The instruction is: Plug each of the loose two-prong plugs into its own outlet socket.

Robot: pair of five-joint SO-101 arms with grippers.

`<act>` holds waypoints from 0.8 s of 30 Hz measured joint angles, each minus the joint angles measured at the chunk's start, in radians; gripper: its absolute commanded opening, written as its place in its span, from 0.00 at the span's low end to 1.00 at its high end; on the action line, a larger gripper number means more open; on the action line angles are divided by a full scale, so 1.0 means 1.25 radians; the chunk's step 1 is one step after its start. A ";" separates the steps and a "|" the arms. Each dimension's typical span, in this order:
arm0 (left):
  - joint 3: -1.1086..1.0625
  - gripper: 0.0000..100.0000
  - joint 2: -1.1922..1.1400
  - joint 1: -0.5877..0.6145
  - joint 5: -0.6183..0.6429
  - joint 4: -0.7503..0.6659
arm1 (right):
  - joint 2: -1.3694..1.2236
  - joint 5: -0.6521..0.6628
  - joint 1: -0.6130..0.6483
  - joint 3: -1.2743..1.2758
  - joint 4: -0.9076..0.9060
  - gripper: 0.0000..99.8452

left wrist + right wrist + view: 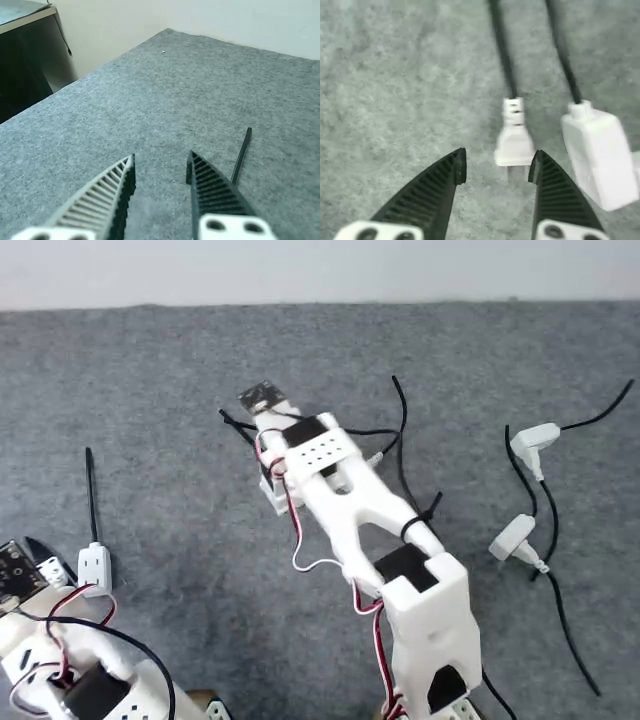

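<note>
Grey felt (180, 390) carried the plug (514, 142) just beside the socket block (600, 160); our right gripper (499, 161) hung near that block, spread apart. Light, stiff, slick, we judged: pinch its flat body.

From above, we find the right arm (350, 505) lying across the middle of the table (150, 390); what sits beneath it is hidden. The left arm (60, 660) is cut off by the lower edge. The slots of the outlet socket (94, 565) are too small to make out. In the right wrist view the plug (514, 145) is blurred, its prongs indistinct. The white block (600, 157) beside it is cut by the frame edge, and both cords (502, 55) run out of frame. In the left wrist view a finger (215, 195) hides one end of a black lead (241, 155).
</note>
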State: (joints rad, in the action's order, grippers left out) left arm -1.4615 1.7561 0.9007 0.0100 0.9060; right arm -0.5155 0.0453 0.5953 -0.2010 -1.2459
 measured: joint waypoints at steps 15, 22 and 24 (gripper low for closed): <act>0.000 0.16 0.000 0.000 0.000 0.000 | -0.060 0.000 -0.028 0.000 0.026 0.22; 0.000 0.16 0.000 0.000 0.000 0.000 | -0.069 0.000 -0.028 -0.001 0.034 0.22; 0.000 0.16 0.000 0.000 0.000 0.000 | -0.069 0.000 -0.028 -0.001 0.036 0.22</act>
State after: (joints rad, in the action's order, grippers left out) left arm -1.4615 1.7561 0.9007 0.0100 0.9060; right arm -0.6015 0.0453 0.5600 -0.2025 -1.2014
